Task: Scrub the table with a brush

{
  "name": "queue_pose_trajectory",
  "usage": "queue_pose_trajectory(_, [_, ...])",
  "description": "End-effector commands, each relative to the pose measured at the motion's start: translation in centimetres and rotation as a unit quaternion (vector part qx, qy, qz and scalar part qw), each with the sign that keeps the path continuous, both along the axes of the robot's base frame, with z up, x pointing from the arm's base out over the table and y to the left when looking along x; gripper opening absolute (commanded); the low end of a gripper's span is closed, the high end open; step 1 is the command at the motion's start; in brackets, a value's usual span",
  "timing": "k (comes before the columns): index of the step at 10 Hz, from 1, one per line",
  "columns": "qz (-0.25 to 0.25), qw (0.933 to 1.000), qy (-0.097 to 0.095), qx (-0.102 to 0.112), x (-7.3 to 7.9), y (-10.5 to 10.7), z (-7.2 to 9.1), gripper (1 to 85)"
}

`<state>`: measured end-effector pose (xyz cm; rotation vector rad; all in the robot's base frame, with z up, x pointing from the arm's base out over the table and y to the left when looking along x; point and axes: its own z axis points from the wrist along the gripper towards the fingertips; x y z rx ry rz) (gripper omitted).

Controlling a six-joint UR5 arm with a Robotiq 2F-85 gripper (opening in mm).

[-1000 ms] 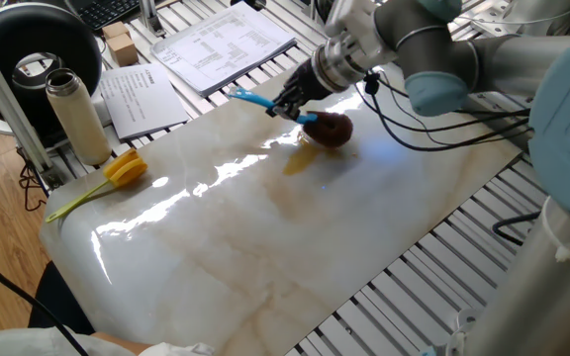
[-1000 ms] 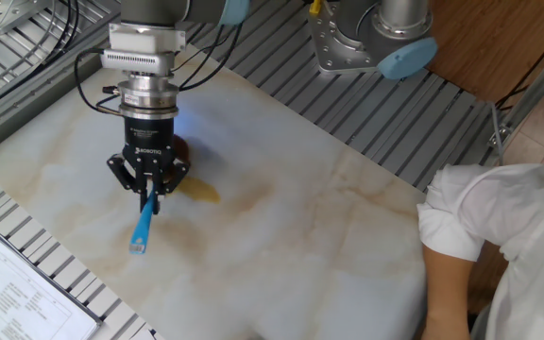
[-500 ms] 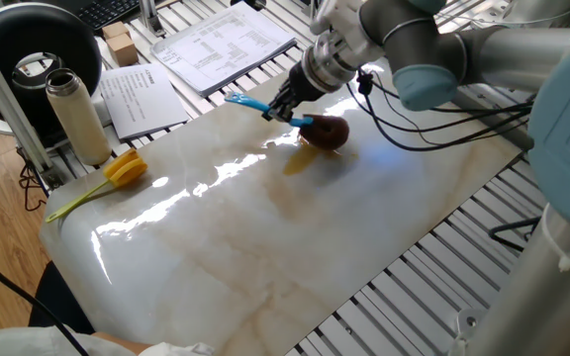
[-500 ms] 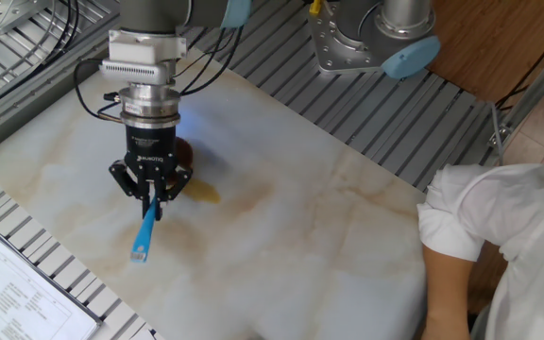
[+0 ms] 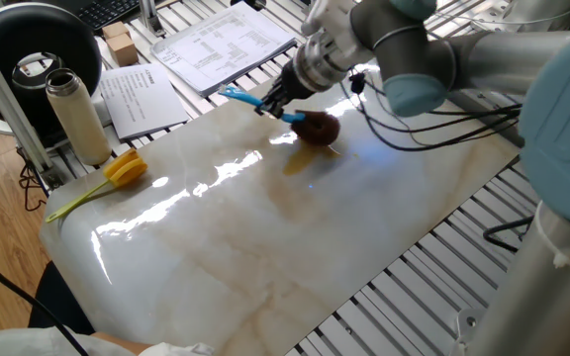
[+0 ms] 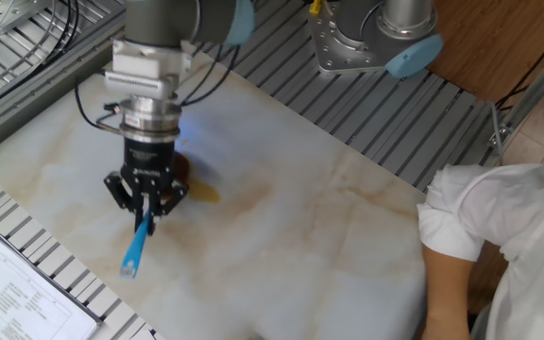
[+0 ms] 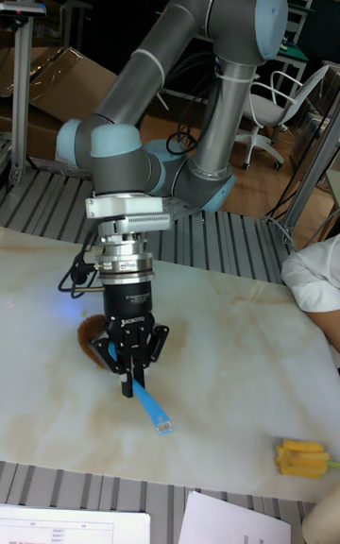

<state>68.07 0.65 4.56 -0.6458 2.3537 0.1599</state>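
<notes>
The brush has a thin blue handle and a round brown fuzzy head resting on the glossy marble table. My gripper is shut on the handle, just behind the head. In the other fixed view the gripper points down at a slant. The handle sticks out toward the papers, and the head is mostly hidden behind the fingers. An amber stain lies right beside the head. The tall fixed view shows the gripper, the handle and the head.
A yellow sponge brush lies at the slab's left corner, near a beige bottle. Printed papers rest on the slatted metal frame beyond the slab. A person's white sleeve reaches over the table's edge.
The gripper has slid with the brush a short way toward the papers' side of the slab. The brown head has been dragged along the surface beside the stain.
</notes>
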Motion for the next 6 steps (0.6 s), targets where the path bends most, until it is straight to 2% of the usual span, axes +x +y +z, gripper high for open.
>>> queue_pose_trajectory(1, [-0.030, 0.9991, -0.020, 0.022, 1.3, 2.3, -0.1, 1.3])
queue_pose_trajectory(3, [-0.045, 0.9987, -0.019, 0.013, 0.9, 3.0, -0.2, 1.3])
queue_pose_trajectory(5, [-0.035, 0.9990, -0.025, 0.015, 0.8, 1.8, -0.3, 1.3])
queue_pose_trajectory(6, [-0.023, 0.9992, -0.028, 0.018, 0.4, 0.6, -0.4, 1.3])
